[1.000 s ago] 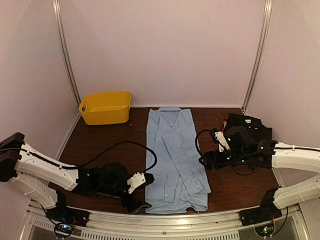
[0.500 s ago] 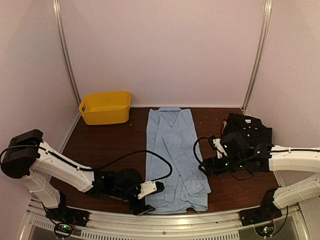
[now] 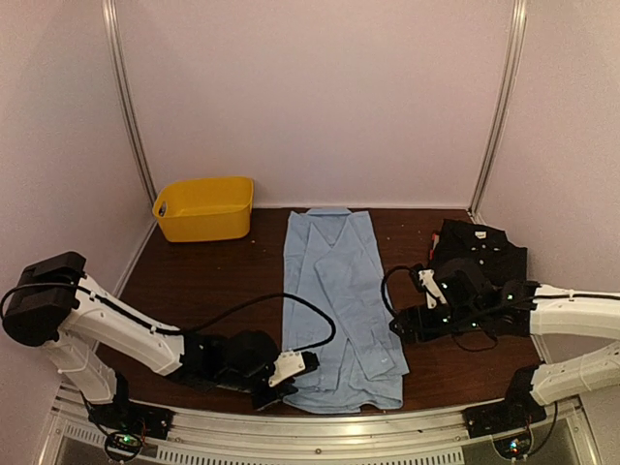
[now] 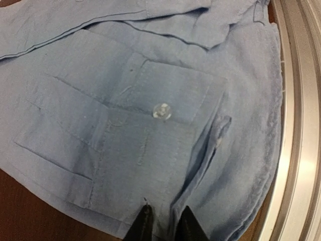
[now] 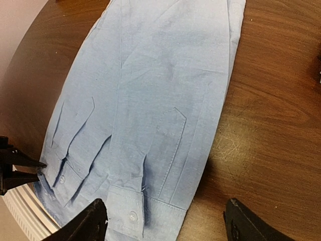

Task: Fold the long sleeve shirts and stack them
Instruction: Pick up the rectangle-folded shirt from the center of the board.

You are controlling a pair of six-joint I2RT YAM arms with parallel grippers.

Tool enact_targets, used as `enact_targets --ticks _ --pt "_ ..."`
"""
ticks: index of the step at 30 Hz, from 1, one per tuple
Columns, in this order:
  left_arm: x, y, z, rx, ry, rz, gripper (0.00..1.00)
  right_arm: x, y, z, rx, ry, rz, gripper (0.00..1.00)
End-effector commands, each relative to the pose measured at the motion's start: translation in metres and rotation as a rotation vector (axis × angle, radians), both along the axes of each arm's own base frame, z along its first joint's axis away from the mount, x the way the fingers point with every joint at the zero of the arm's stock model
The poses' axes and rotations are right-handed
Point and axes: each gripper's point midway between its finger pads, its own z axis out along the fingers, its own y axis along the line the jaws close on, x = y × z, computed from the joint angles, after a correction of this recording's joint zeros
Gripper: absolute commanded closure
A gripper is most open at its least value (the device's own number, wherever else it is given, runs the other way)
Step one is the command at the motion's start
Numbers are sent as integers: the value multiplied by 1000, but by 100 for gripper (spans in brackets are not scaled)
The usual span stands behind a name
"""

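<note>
The light blue long sleeve shirt lies flat down the middle of the brown table, sleeves folded in, collar at the far end. My left gripper is low at its near-left hem corner. In the left wrist view its gripper is shut, with a fold of the blue hem pinched between the narrow fingertips. My right gripper hovers open over the shirt's right edge; in the right wrist view its gripper straddles a buttoned cuff. A black shirt lies folded at the far right.
A yellow bin stands at the back left. The metal rail of the table's near edge runs just beside the shirt's hem. Bare brown tabletop lies right of the blue shirt. The left arm's black cable loops over the table.
My left gripper slid right to the shirt's near-left hem corner and its jaws closed on the cloth. The right gripper drifted slightly and stayed open.
</note>
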Motion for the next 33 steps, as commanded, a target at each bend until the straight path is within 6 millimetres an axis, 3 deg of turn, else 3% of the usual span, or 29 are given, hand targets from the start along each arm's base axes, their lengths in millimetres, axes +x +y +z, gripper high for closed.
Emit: enact_targets --ticks 1,4,12,19,24,33 --pt "3 8 -2 28 -17 25 88 -9 -5 8 26 -4 -12 19" --pt "2 7 8 -8 -16 24 100 -15 -3 11 47 -6 -4 19" --pt "1 2 39 -134 107 31 100 -42 12 3 34 -18 60 21" --pt "5 6 44 -141 195 57 100 -82 43 0 -26 -64 193 17" --pt "5 8 42 -120 213 77 100 -108 59 -19 -146 -88 281 14" --pt "3 7 38 -111 235 81 100 -117 62 -52 -376 -96 364 16"
